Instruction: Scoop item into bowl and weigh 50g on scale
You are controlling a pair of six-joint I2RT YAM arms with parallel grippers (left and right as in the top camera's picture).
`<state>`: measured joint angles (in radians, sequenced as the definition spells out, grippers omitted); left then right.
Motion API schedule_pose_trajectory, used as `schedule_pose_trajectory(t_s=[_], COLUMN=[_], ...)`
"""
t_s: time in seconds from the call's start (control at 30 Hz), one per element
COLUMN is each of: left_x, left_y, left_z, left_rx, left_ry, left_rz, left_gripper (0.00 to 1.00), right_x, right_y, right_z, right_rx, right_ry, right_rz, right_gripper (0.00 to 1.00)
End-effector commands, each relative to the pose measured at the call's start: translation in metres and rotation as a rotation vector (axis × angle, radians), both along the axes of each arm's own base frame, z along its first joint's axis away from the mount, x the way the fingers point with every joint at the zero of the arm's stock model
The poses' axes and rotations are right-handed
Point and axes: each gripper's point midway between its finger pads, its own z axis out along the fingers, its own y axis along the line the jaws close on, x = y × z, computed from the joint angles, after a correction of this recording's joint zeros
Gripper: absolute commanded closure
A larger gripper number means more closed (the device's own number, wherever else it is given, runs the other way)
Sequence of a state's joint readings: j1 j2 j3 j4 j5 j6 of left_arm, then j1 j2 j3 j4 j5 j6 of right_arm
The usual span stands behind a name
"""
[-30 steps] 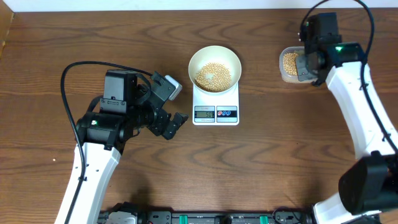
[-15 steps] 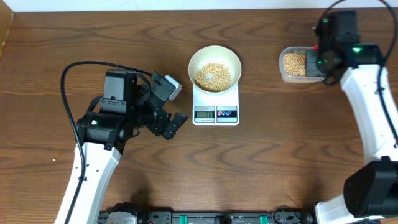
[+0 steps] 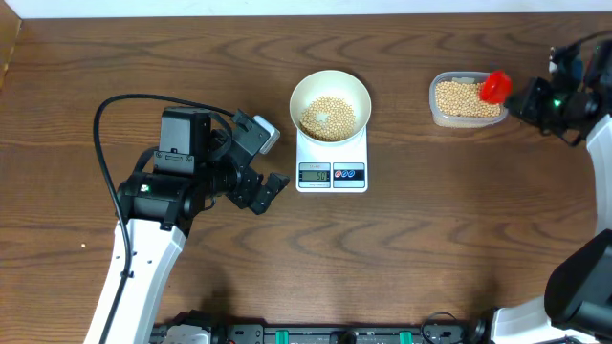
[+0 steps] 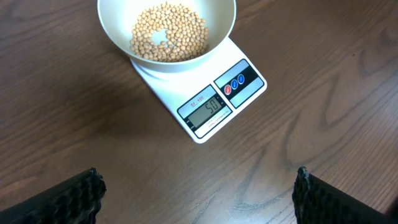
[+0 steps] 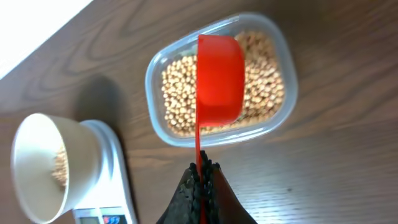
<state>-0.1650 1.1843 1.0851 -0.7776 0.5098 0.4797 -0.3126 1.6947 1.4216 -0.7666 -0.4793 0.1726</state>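
Observation:
The white bowl holds tan beans and stands on the white scale; in the left wrist view the bowl sits on the scale, whose display reads 50. My right gripper is shut on the handle of a red scoop, held over the right end of the clear container of beans. In the right wrist view the scoop lies over the container, jaws pinching its handle. My left gripper is open and empty, left of the scale.
The left arm's body and cable occupy the table's left half. The table's back edge runs along the top. The right arm comes in along the right edge.
My right arm has swung out to the right, uncovering the container; the red scoop now shows over the container's right end. The left arm, bowl and scale have not moved.

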Motion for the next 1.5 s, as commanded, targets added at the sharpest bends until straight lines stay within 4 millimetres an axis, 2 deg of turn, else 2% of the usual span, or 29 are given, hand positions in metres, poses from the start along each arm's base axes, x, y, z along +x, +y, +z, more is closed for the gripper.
schedule_pose_trajectory(t_s=[0.0, 0.2, 0.33, 0.47, 0.57, 0.67, 0.73, 0.87, 0.97, 1.13, 1.23, 1.37, 1.47], left_x=[0.004, 0.004, 0.004, 0.004, 0.004, 0.004, 0.004, 0.004, 0.004, 0.004, 0.004, 0.004, 0.004], left_y=[0.0, 0.0, 0.0, 0.0, 0.0, 0.0, 0.0, 0.0, 0.0, 0.0, 0.0, 0.0, 0.0], left_z=[0.007, 0.007, 0.007, 0.007, 0.007, 0.007, 0.007, 0.007, 0.007, 0.007, 0.007, 0.007, 0.007], left_rx=[0.009, 0.009, 0.009, 0.009, 0.009, 0.009, 0.009, 0.009, 0.009, 0.009, 0.009, 0.009, 0.009], left_ry=[-0.029, -0.029, -0.029, -0.029, -0.029, -0.029, -0.029, -0.029, -0.029, -0.029, -0.029, -0.029, -0.029], left_rz=[-0.012, -0.012, -0.012, -0.012, -0.012, -0.012, -0.012, -0.012, -0.012, -0.012, -0.012, -0.012, -0.012], left_gripper=[0.02, 0.01, 0.01, 0.01, 0.01, 0.01, 0.01, 0.01, 0.01, 0.01, 0.01, 0.02, 0.01], right_x=[-0.009, -0.012, -0.016, -0.022, -0.023, -0.022, -0.021, -0.021, -0.02, -0.019, -0.021, -0.031, -0.042], right_y=[0.015, 0.009, 0.001, -0.008, -0.012, -0.014, -0.014, -0.015, -0.015, -0.01, -0.002, 0.009, 0.013], right_z=[-0.01, -0.039, -0.054, -0.064, -0.064, -0.062, -0.061, -0.061, -0.058, -0.026, 0.009, 0.059, 0.092], right_rx=[0.156, 0.228, 0.288, 0.322, 0.326, 0.331, 0.331, 0.329, 0.333, 0.324, 0.256, 0.138, 0.065], right_ry=[0.007, 0.042, 0.07, 0.096, 0.096, 0.085, 0.081, 0.078, 0.074, -0.01, -0.129, -0.284, -0.371], right_rz=[0.013, -0.102, -0.203, -0.268, -0.28, -0.28, -0.278, -0.278, -0.277, -0.217, -0.106, -0.015, -0.015], right_gripper=[0.99, 0.99, 0.95, 0.8, 0.7, 0.53, 0.37, 0.2, 0.13, 0.07, 0.01, 0.01, 0.01])
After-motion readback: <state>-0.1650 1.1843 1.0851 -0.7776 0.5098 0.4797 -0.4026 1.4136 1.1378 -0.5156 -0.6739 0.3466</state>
